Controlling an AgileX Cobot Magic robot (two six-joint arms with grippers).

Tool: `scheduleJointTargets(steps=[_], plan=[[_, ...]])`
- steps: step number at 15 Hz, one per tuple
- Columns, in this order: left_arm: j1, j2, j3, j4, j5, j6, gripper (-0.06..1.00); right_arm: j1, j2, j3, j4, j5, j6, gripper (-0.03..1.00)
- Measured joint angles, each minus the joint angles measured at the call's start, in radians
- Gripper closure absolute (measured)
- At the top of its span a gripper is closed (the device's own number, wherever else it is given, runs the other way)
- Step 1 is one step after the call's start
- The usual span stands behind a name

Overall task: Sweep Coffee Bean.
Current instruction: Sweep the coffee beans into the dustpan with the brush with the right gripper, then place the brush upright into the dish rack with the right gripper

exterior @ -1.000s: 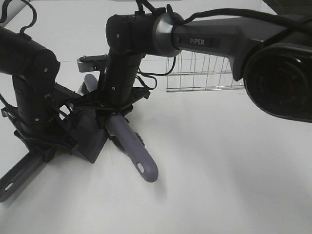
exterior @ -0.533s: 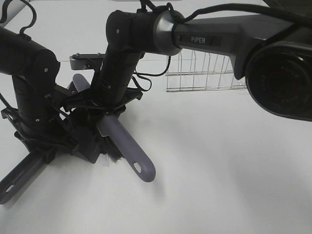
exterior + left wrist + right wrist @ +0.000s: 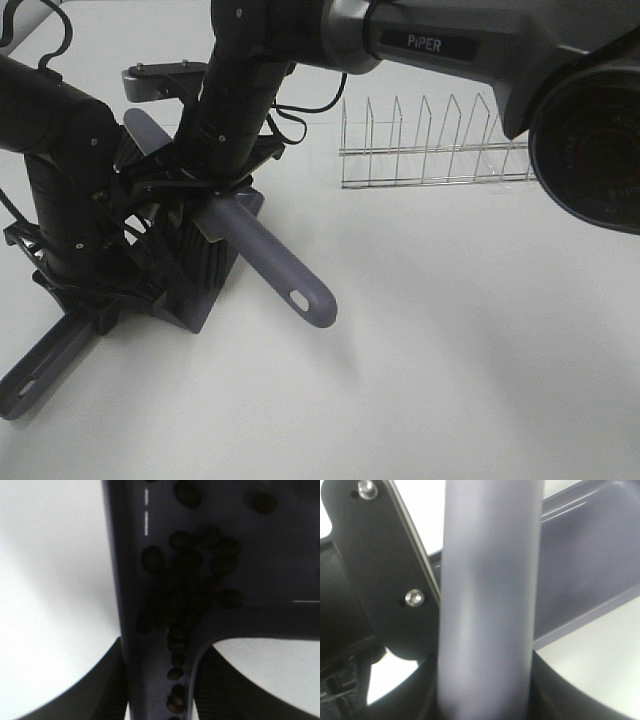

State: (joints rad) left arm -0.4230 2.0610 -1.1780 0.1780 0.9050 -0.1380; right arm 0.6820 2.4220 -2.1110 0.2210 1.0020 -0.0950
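- Left gripper (image 3: 161,697): jaws pressed together on the handle of the grey dustpan (image 3: 195,285). The pan looks like rigid, light plastic. Carry it by the handle and keep it level.
- Coffee bean (image 3: 192,592): heaped inside the pan, with a few trailing into the handle channel. The beans are judged small, hard, light and free-rolling. Do not grip them directly, since any tilt may spill them.
- Right gripper (image 3: 215,200): jaws clamped across the stem of the brush (image 3: 285,280), over the pan. The handle is stiff; the bristles are visible.
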Motion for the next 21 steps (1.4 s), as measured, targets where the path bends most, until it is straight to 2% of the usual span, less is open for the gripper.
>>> scheduleJointTargets(steps=[3,5,7,11,13,17,21], plan=[[-0.001,0.001,0.0,-0.007,0.0,0.007,0.61,0.0,-0.004,-0.105,-0.128,0.061,0.005,0.63],[-0.001,0.001,0.0,-0.007,0.0,0.008,0.61,0.0,-0.004,-0.155,-0.266,0.139,0.067,0.63],[-0.001,0.001,0.0,-0.007,0.0,0.008,0.61,0.0,-0.004,-0.204,-0.362,0.211,0.125,0.63],[-0.001,0.001,0.0,-0.008,0.0,-0.005,0.61,0.0,-0.05,-0.219,-0.43,0.223,0.134,0.63],[0.006,-0.004,0.0,-0.026,0.0,-0.03,0.61,0.0,-0.154,-0.184,-0.519,0.225,0.135,0.63],[0.057,-0.059,0.0,-0.096,0.001,-0.032,0.61,-0.025,-0.328,-0.091,-0.54,0.225,0.151,0.63],[0.134,-0.11,0.0,-0.168,0.004,-0.037,0.61,-0.159,-0.531,0.163,-0.459,0.225,0.217,0.63]])
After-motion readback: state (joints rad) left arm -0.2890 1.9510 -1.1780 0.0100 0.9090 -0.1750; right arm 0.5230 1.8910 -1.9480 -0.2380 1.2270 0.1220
